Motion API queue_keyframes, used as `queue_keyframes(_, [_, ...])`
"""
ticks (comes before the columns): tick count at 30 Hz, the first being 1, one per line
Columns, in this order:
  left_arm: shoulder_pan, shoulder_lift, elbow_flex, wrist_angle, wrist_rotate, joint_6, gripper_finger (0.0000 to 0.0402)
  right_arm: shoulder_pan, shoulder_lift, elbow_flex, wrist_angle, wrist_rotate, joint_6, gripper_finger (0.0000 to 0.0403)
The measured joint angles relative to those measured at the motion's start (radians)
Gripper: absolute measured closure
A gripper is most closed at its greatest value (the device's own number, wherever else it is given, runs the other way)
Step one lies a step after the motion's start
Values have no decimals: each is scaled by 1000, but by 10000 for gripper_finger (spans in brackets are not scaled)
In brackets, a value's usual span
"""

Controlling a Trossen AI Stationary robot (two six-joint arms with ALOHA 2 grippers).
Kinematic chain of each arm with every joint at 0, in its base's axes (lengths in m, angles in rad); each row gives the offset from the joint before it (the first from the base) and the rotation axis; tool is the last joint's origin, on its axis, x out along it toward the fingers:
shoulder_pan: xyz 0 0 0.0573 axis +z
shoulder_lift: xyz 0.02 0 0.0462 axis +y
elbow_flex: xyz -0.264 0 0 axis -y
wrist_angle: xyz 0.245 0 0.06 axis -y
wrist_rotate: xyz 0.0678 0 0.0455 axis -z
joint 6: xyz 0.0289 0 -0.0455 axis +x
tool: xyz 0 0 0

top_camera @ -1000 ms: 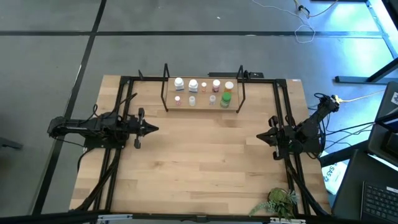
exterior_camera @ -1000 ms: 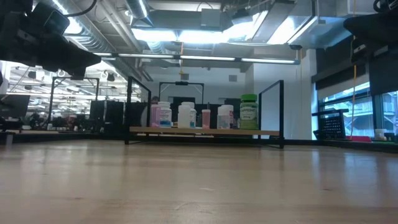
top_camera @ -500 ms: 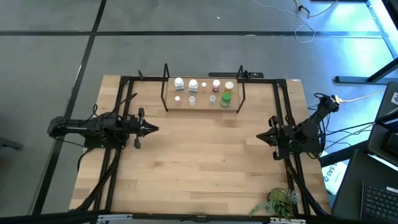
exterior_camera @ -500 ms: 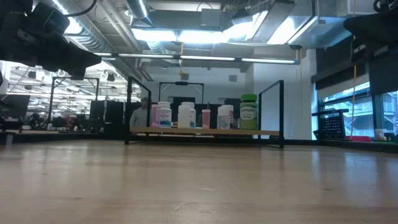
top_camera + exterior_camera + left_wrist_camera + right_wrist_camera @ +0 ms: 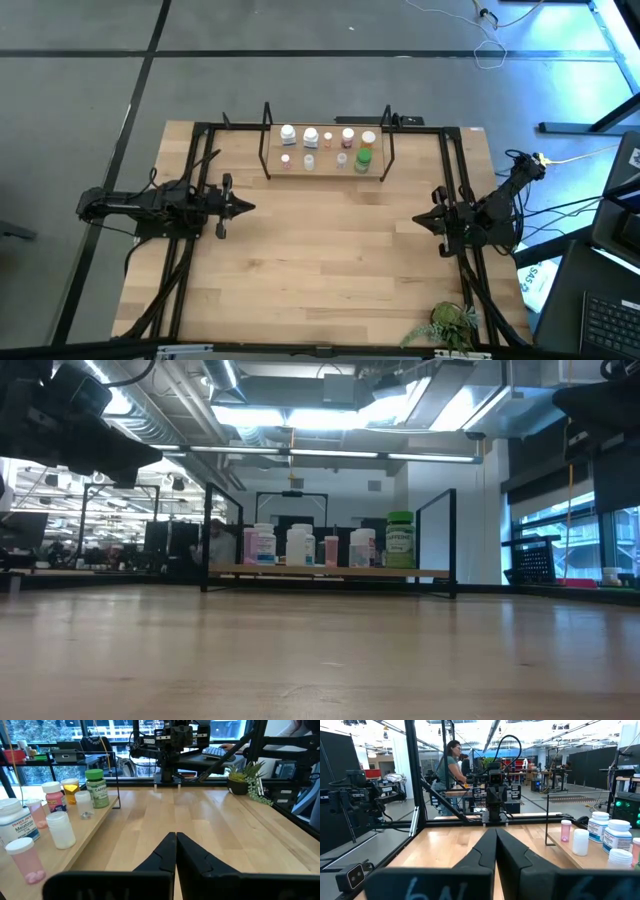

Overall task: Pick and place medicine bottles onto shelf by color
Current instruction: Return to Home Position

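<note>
Opposite the left tool [image 5: 248,208] sits the right tool [image 5: 418,221], both clenched empty. On the shelf [image 5: 330,571] stand the medicine bottles [image 5: 310,137].

It's a robotics lab in an open industrial hall. Bare ducts [image 5: 160,428] and strip lights [image 5: 295,415] cross the top of the low view. Cables [image 5: 490,48] trail over the grey concrete floor [image 5: 80,100] at the high view's upper right. A person [image 5: 447,770] stands at a bench left of centre in the right wrist view.
</note>
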Motion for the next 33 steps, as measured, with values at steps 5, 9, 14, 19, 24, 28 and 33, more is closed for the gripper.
queue_keyframes(5, [0,0,0,0,0,0,397,0,0,0,0,0,1,391])
queue_keyframes(9, [0,0,0,0,0,0,388,0,0,0,0,0,1,391])
queue_keyframes(14, [0,0,0,0,0,0,378,0,0,0,0,0,1,391])
queue_keyframes(19, [0,0,0,0,0,0,373,0,0,0,0,0,1,391])
queue_keyframes(24, [0,0,0,0,0,0,373,0,0,0,0,0,0,391])
queue_keyframes(28, [0,0,0,0,0,0,379,0,0,0,0,0,0,391])
queue_keyframes(33, [0,0,0,0,0,0,387,0,0,0,0,0,1,391])
